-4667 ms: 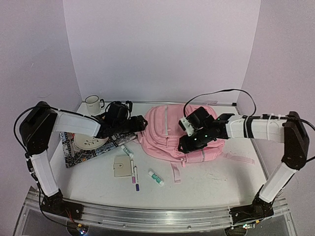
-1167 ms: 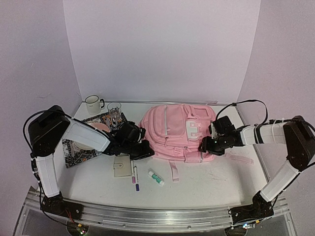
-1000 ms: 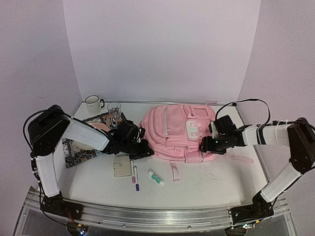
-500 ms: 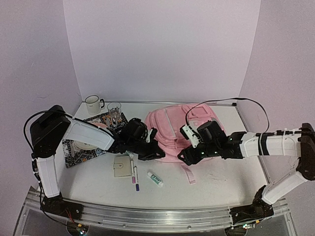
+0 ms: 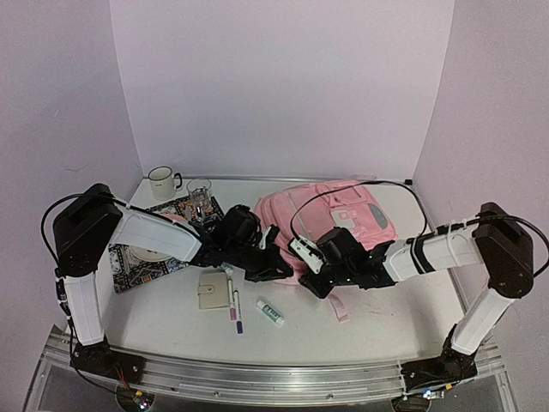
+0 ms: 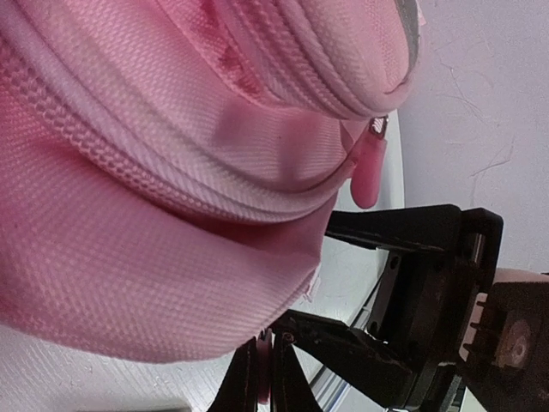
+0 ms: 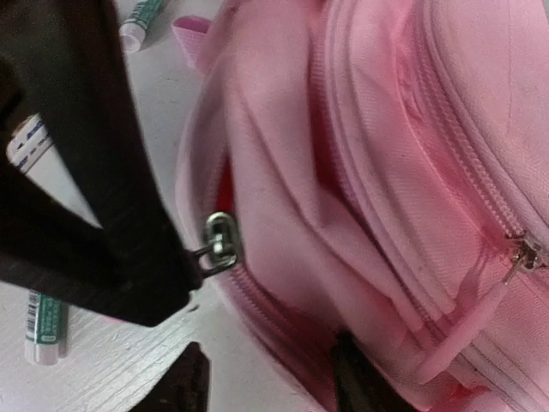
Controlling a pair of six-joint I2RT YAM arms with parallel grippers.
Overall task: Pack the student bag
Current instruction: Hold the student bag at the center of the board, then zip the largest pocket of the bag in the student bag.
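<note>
The left arm [image 5: 153, 233] and right arm [image 5: 439, 250] are each built of white links between bulky black joints. Thin black cables [image 5: 360, 181] are looped along both, one seen towards nine o'clock and one towards three o'clock.

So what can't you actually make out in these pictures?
- Inside of the student bag: every view, its own fabric covers it.
- Plate: top view, the left arm covers most of it.
- Glue stick label: top view, too small to read.

Soft even overhead light, faint shadows; wrist close-ups partly blurred
</note>
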